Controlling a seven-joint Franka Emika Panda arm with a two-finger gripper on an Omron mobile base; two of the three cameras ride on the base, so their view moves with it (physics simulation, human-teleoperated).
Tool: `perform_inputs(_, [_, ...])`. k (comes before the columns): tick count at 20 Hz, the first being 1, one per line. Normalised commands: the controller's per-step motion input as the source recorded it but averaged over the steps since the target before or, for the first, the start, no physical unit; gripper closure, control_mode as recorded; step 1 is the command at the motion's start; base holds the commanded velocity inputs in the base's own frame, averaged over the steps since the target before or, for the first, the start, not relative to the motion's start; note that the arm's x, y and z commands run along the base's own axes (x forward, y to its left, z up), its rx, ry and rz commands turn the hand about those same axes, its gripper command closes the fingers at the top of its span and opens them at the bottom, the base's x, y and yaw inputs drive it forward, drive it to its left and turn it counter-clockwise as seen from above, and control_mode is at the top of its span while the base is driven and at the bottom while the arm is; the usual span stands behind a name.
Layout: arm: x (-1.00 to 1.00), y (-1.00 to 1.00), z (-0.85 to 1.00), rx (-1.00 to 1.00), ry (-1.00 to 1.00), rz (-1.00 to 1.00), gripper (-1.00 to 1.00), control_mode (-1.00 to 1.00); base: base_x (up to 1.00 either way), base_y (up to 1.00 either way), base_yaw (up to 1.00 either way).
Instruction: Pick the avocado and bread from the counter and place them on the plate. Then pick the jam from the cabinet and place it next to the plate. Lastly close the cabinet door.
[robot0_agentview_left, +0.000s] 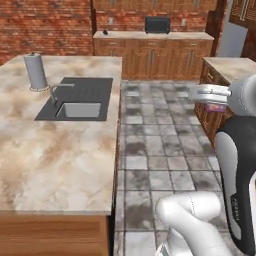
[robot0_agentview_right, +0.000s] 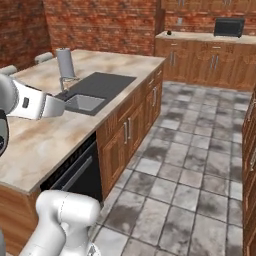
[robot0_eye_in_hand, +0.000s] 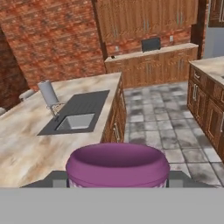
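The gripper (robot0_eye_in_hand: 117, 183) holds a purple-lidded jar (robot0_eye_in_hand: 117, 165), its fingers closed against the sides, above the tiled floor (robot0_eye_in_hand: 162, 118) right of the island worktop (robot0_eye_in_hand: 26, 131).

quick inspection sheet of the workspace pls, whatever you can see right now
surface: the counter is beige mottled stone on brown wooden cupboards, with a dark sink set into it
job's things: the jam, purple lid, is up in the air at the gripper, over the floor beside the counter
clutter: a paper towel roll stands upright behind the sink, next to the faucet
grippers: the gripper has its jaws closed on the jam
cables: nothing seen
surroundings: grey tiled floor, brick wall, black microwave on the far worktop
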Motion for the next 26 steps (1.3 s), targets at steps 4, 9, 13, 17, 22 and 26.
perform_inputs(4, [0.00, 0.00, 0.00, 0.00, 0.00, 0.00, 1.00, 1.00, 0.15, -0.72, 0.25])
perform_inputs(9, [0.00, 0.00, 0.00, 0.00, 0.00, 0.00, 1.00, 1.00, -0.21, -0.95, 0.20])
perform_inputs(13, [0.00, 0.00, 0.00, 0.00, 0.00, 0.00, 1.00, 1.00, 0.28, -0.69, 0.16])
perform_inputs(17, [0.00, 0.00, 0.00, 0.00, 0.00, 0.00, 1.00, 1.00, 0.57, -0.60, 0.15])
perform_inputs(22, [0.00, 0.00, 0.00, 0.00, 0.00, 0.00, 1.00, 1.00, 0.57, -0.71, 0.16])
perform_inputs(26, [0.00, 0.00, 0.00, 0.00, 0.00, 0.00, 1.00, 1.00, 0.55, -0.71, 0.17])
